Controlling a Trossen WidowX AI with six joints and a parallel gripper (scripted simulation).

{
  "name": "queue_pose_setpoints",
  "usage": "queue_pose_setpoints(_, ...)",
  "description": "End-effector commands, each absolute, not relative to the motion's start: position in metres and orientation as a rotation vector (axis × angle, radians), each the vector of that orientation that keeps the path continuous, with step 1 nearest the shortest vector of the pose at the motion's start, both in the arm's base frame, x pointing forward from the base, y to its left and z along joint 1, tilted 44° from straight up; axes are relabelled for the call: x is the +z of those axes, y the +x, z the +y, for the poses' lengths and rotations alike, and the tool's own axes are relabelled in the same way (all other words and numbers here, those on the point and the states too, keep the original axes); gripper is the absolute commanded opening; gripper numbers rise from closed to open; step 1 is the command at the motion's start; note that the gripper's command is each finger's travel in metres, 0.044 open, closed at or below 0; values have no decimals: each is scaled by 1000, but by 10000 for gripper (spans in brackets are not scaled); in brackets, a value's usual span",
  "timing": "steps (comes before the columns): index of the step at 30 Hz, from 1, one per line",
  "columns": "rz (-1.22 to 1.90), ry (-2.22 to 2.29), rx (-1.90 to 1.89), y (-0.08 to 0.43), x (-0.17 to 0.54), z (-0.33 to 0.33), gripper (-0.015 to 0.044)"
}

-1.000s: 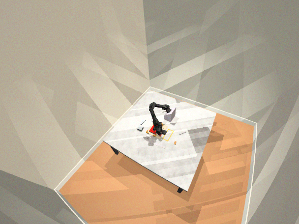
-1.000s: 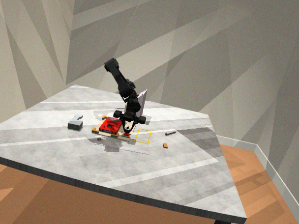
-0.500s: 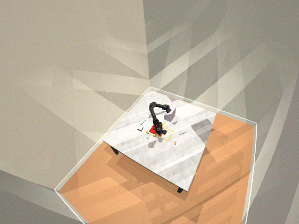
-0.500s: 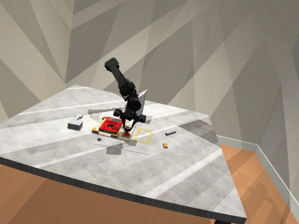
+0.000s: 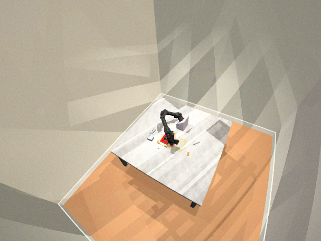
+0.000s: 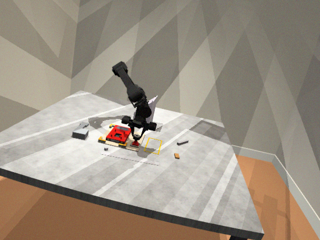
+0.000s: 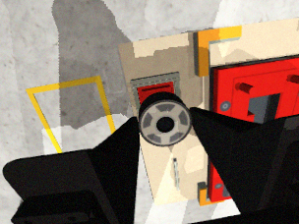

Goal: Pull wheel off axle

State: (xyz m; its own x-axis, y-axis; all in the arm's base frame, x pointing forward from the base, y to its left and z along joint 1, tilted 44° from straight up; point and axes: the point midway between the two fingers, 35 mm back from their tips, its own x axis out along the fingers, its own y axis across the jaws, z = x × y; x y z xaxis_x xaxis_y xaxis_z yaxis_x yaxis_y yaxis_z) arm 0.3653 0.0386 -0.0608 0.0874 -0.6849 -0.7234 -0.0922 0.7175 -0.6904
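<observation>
The wheel (image 6: 136, 135) (image 7: 150, 123), grey-faced with a dark rim and hub, is between the two black fingers of my gripper (image 6: 137, 137) (image 7: 163, 117), which is shut on it. It is level and above the red axle mount (image 6: 135, 143) (image 7: 154, 89) on the beige board (image 7: 169, 49). The upright axle is hidden by the wheel, and I cannot tell whether it still reaches into the hub. The marked area, a yellow outline (image 5: 183, 146) (image 6: 160, 147) (image 7: 64, 84), lies on the table beside the board, with nothing inside it.
A red block-like part (image 6: 111, 135) (image 7: 225, 84) sits between orange corner pieces on the board. A pale upright panel (image 5: 182, 123) stands behind the arm. A grey block (image 6: 80, 135), a dark bar (image 6: 182, 142), an orange piece (image 6: 177, 156) and a small dark cube (image 6: 106, 149) lie around.
</observation>
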Motion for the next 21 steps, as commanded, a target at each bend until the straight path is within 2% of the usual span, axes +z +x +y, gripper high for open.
queue_pose_setpoints(1,1440,-678,-496,365,-60,41,0)
queue_pose_setpoints(21,1441,-679,-496,364,-55,45,0)
